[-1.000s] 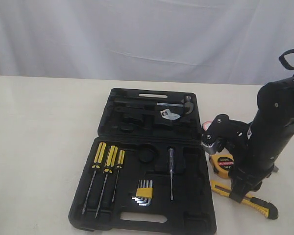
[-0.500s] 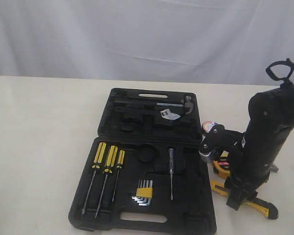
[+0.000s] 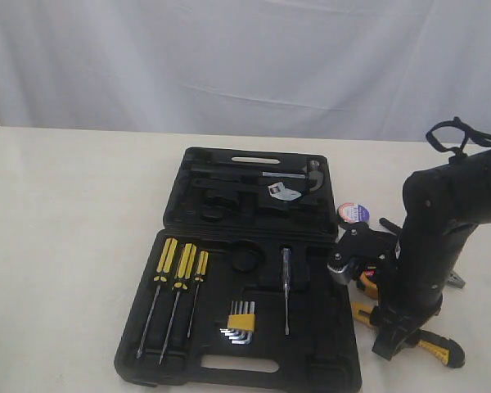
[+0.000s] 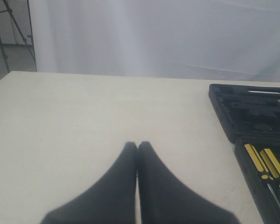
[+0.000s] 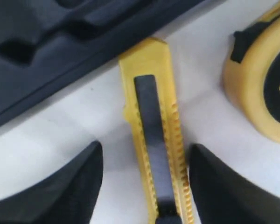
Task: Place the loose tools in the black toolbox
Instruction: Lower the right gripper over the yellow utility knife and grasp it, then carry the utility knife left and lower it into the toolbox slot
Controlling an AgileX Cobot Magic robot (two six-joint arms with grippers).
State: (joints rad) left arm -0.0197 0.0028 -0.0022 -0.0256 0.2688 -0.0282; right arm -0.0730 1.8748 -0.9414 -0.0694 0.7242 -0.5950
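Right gripper (image 5: 144, 147) down at the table (image 3: 65, 246), fingers spread apart, 1 on each side of the yellow-black utility knife (image 5: 154, 126). Nothing pinched. Contact between fingers and knife: not possible to tell.

Knife flat on the table, outside the black toolbox (image 3: 331, 364), just beside its right edge. Round yellow tape measure (image 5: 259, 86) also on the table, near the knife and beside the same edge of the box; in the exterior view mostly hidden behind the right arm. Black tape roll (image 3: 353, 214) with white, red and blue label farther back on the table, near the right end of the hinge of the box.

Toolbox open flat, lid (image 3: 229, 176) at the far side, base at the near side. In the base, 3 yellow-black screwdrivers (image 3: 177, 282) side by side at the left, a hex key set (image 3: 240, 321) in the middle, 1 thin screwdriver (image 3: 286, 286) to the right of it. In the lid, some metal tools (image 3: 282, 192).

Left gripper (image 4: 137, 145) with fingertips pressed together, holding nothing, over the table, well apart from the knife, with the toolbox off to one side.
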